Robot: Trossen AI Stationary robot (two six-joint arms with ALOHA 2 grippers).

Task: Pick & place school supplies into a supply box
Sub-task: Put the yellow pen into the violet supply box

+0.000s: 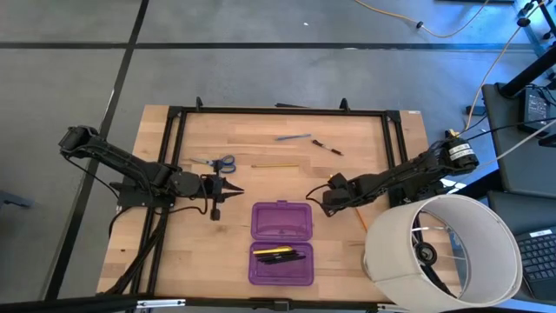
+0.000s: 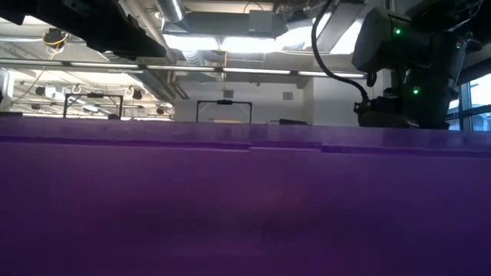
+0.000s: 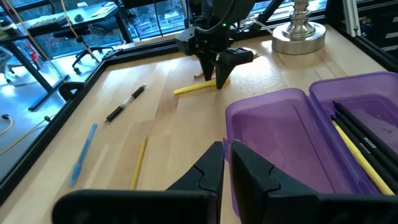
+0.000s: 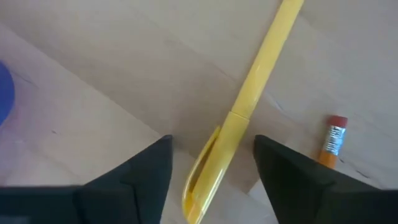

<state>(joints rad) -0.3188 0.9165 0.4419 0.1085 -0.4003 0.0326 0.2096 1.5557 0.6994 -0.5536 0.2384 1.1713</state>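
The right hand [image 4: 211, 168] is low over the counter [image 1: 347, 139] with its fingers spread wide, and a yellow pen [image 4: 239, 112] lies flat between them, not yet pinched. Just past that pen, beside the far finger, the eraser end of a pencil [image 4: 333, 142] shows on the wood. So this pick is only lined up, by my reading: the fingers must come together on the pen before it can be lifted.

A little way off from this hand, on its inner side, sits the purple box [image 1: 281, 220], lying open with both halves flat. One half is bare; the other, the one farther from the rest of the supplies, already holds a yellow piece and a few dark pens [image 1: 280, 255]. That much of the job looks done.

Beyond the box, the left hand [image 1: 231, 189] waits clenched on nothing, pointing toward the box. Close behind it lie the scissors [image 1: 219, 162].

Farthest from both hands, toward the back of the counter, a thin yellow pencil [image 1: 272, 165], a blue pen [image 1: 293, 137] and a black pen [image 1: 328, 148] lie loose. Counting the pen under the right hand and the pencil next to it, about six pieces are left to move.
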